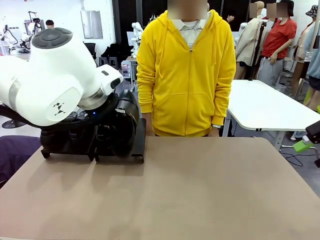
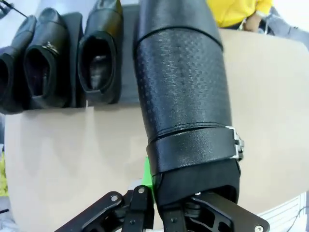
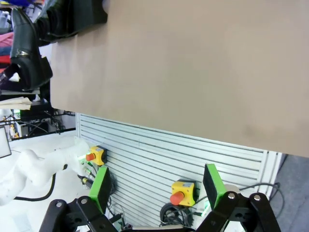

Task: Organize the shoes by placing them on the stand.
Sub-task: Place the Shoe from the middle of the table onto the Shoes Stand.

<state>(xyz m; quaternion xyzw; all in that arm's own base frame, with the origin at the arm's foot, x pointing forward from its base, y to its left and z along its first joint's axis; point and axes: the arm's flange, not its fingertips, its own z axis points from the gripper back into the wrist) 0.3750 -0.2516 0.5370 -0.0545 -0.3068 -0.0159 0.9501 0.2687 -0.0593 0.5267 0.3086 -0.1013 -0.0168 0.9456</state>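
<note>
The left tool (image 2: pixel 154 193) grips a black shoe (image 2: pixel 181 87) just above the stand (image 1: pixel 137 142), beside three shoes (image 2: pixel 99 53) resting there. The right tool (image 3: pixel 159 191) hangs open, away from the bench (image 1: pixel 200 190).

Glossy black shoes (image 2: pixel 99 50) on the black stand (image 2: pixel 126 58), tan surface (image 1: pixel 200 190) (yellow hoodie (image 1: pixel 186 75) at twelve o'clock).

The stand (image 1: pixel 135 142) sits at the far left corner of the counter (image 1: pixel 200 190). Three shoes (image 2: pixel 99 53) rest side by side on it. The left gripper (image 2: pixel 159 208) holds a fourth shoe (image 2: pixel 181 87) above the right end of the stand (its toe points at the far edge). A person (image 1: pixel 186 70) stands behind the far edge, to the right of the stand. The right gripper (image 3: pixel 157 186) hangs past the counter's right edge.
</note>
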